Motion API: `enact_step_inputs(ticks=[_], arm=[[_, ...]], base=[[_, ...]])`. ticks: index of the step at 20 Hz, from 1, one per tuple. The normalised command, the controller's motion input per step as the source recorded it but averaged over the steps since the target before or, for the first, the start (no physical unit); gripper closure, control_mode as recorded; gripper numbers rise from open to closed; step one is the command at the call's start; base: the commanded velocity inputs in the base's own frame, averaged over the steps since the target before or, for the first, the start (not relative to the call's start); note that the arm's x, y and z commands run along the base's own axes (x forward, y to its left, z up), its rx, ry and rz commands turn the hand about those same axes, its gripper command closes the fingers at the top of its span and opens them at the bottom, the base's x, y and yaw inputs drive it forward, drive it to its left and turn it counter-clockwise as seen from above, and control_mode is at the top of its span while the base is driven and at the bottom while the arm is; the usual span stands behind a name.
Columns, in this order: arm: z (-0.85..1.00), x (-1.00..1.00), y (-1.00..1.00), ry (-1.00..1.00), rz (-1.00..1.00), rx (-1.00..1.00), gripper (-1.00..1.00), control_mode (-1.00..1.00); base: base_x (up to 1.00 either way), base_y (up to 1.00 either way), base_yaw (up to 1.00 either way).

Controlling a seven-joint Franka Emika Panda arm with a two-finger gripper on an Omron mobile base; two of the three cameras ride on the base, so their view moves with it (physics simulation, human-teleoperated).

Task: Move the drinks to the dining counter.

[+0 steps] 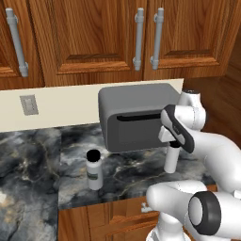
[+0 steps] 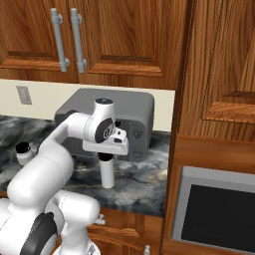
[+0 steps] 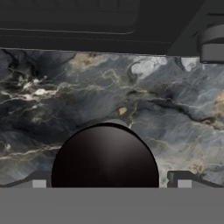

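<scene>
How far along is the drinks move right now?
Nothing is delivered yet. The labelled white bottle with black cap stands on the marbled worktop. The open pincer straddles the slim white bottle's black cap, not yet closed. Both bottles remain to be carried over.

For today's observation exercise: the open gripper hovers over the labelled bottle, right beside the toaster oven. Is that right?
Not quite. In the left base view the gripper is above the slim plain bottle; the labelled bottle stands apart, further left. The rest holds.
</scene>
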Motion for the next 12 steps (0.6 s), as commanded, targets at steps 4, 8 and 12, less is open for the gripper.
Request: enact_step_inputs(ticks=[4, 8, 12], arm=[[-0.14, 0.00, 0.00, 0.00, 0.00, 0.00, -1.00, -1.00], [-0.21, 0.00, 0.00, 0.00, 0.00, 0.00, -1.00, -1.00], [-0.08, 0.00, 0.00, 0.00, 0.00, 0.00, 1.00, -1.00]], base=[[0.00, 0.00, 0.00], [0.00, 0.00, 0.00], [0.00, 0.00, 0.00]])
